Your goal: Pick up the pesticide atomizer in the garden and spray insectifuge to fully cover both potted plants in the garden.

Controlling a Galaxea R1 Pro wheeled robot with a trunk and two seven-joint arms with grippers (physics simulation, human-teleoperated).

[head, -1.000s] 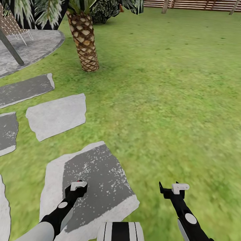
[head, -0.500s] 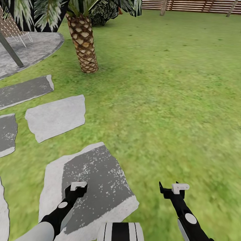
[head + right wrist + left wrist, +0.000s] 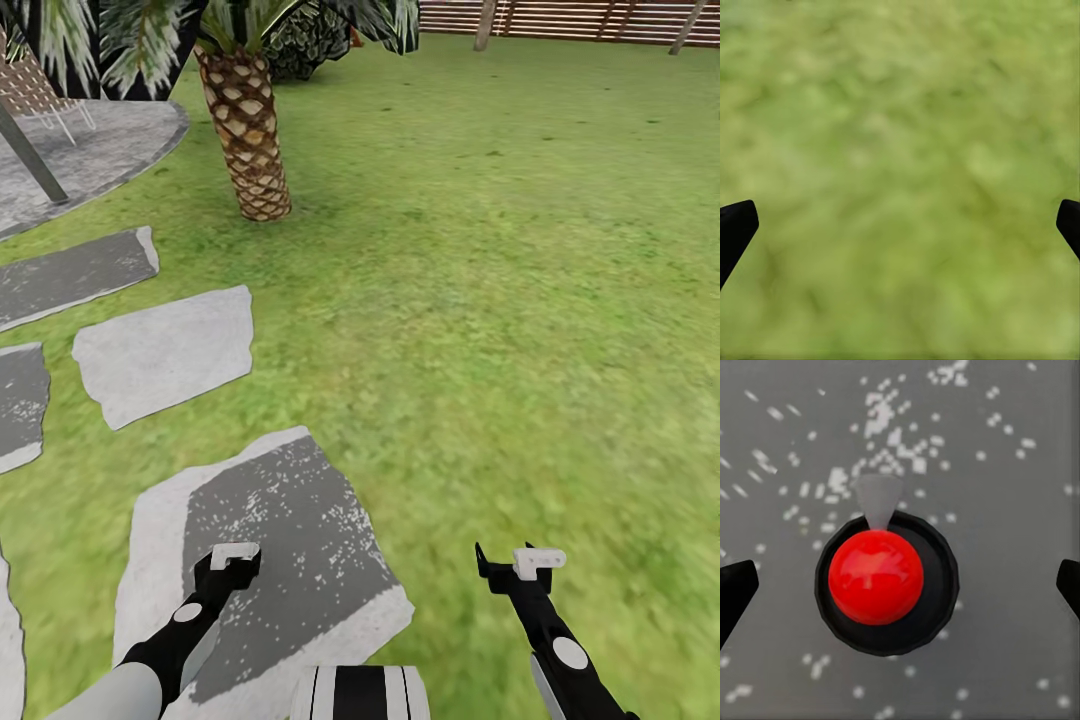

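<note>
Looking down my left wrist, one pesticide atomizer (image 3: 886, 581) sits between my left gripper's (image 3: 236, 556) wide-spread fingers, over one stepping stone (image 3: 290, 540). My right gripper (image 3: 520, 562), at 5 o'clock, hangs wide, empty, above lawn (image 3: 500, 300).

We see two slim black arms, each with a round white disc on its side; the left arm (image 3: 170, 640) widens into a grey sleeve. A white cylinder with black stripes (image 3: 360, 692) sits between them.
</note>
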